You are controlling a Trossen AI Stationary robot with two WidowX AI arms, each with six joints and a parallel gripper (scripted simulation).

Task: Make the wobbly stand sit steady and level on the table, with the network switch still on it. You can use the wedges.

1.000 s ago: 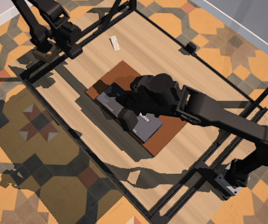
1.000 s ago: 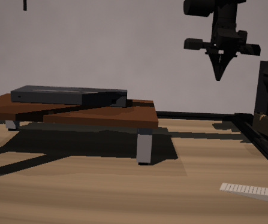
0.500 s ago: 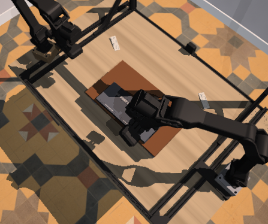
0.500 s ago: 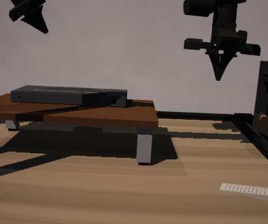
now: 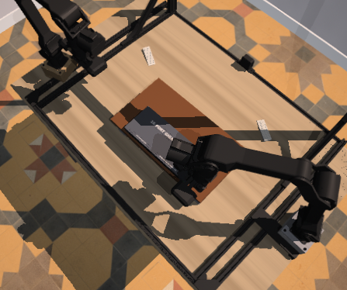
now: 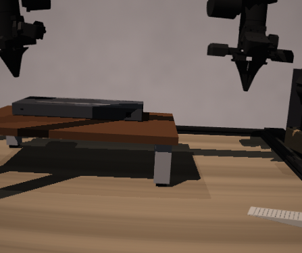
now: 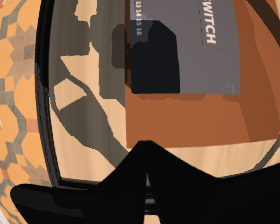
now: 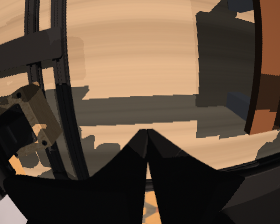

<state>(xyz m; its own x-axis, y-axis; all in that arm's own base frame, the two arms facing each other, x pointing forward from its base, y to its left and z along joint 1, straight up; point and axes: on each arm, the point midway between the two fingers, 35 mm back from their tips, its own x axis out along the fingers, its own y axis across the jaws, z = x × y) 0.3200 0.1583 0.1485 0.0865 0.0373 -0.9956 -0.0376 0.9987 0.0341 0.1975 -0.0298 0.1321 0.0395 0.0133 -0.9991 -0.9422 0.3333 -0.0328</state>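
The brown stand (image 5: 162,98) sits mid-table with the dark network switch (image 5: 152,133) lying on it. In the exterior view the stand (image 6: 94,130) rests on short grey legs (image 6: 162,167) and carries the switch (image 6: 77,108). My left gripper (image 5: 185,191) (image 6: 14,71) is shut and empty, high above the stand's near end. Its wrist view looks down on the switch (image 7: 191,30), the stand (image 7: 191,112) and the shut fingers (image 7: 147,152). My right gripper (image 5: 96,67) (image 6: 246,84) is shut and empty, high near the table's far corner. Its wrist view shows the shut fingers (image 8: 147,139) and the stand's edge (image 8: 267,63).
Two pale ribbed wedges lie flat on the table: one (image 5: 148,55) near the right arm's end and one (image 5: 264,129) toward the left arm's side. One wedge also shows in the exterior view (image 6: 277,216). A black frame rail (image 5: 251,74) rims the table.
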